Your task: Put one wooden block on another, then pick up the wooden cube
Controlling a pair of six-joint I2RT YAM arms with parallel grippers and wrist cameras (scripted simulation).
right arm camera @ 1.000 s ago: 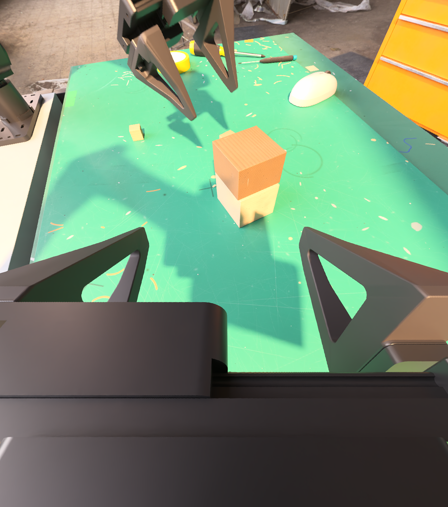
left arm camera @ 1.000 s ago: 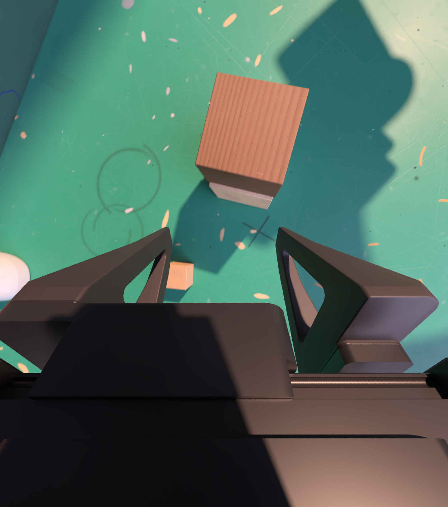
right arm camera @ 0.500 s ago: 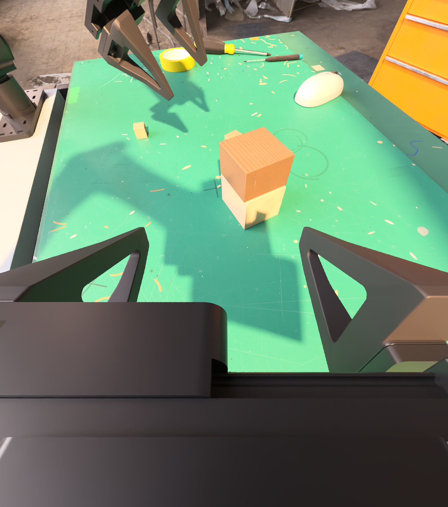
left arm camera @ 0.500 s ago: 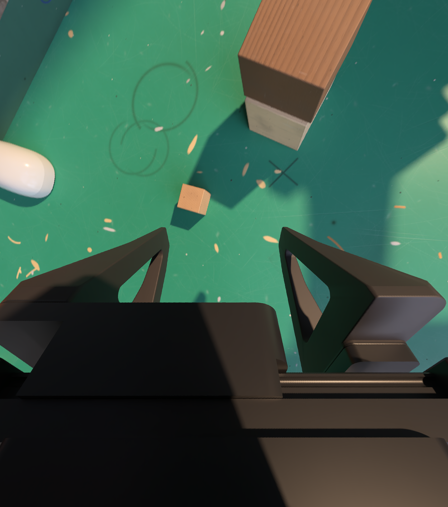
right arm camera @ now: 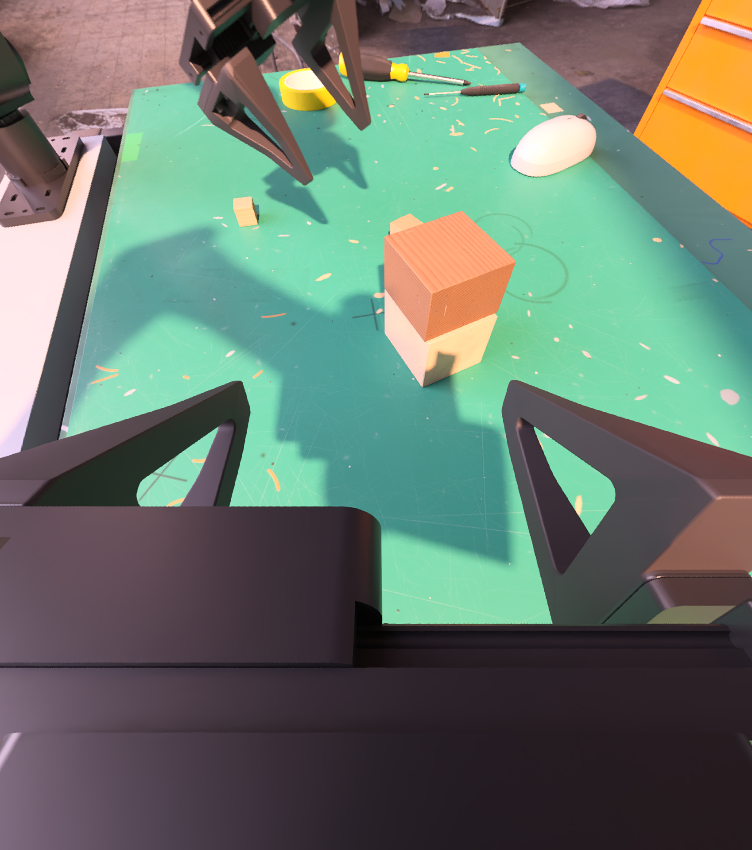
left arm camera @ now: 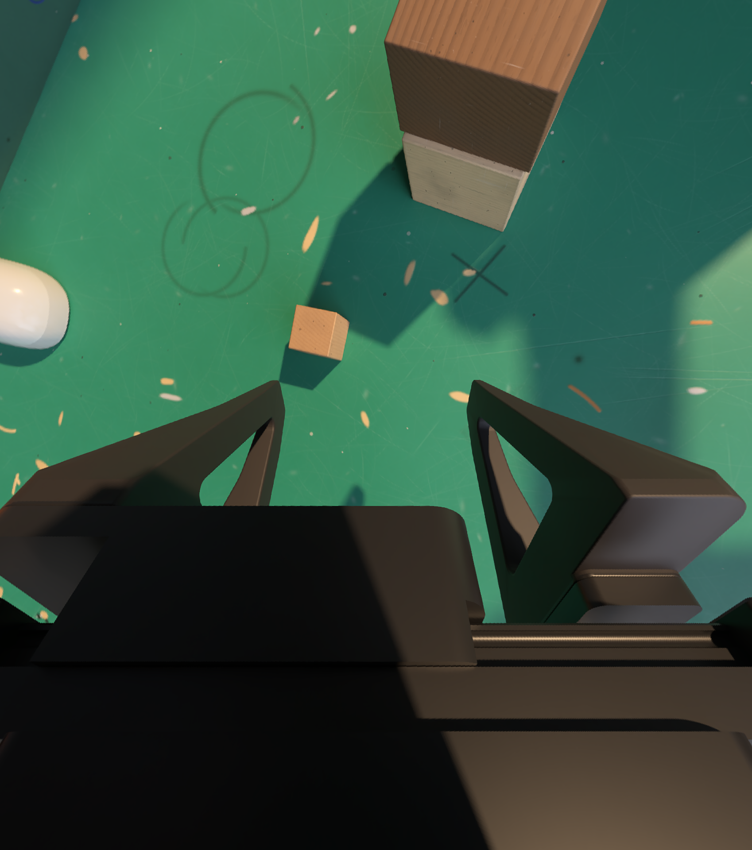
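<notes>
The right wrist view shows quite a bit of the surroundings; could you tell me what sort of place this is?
Probably a workshop: an orange drawer cabinet beside the scratched green table, screwdrivers and wood shavings on it.

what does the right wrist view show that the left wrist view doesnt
Only the right wrist view shows the yellow tape roll, two screwdrivers, the orange drawer cabinet, a second small pale cube and the left tool from outside, open. Only the left wrist view shows the small wooden cube whole and unobstructed, just ahead of that tool. Both show the brown block stacked on the pale block, the white mouse and the green table.
</notes>
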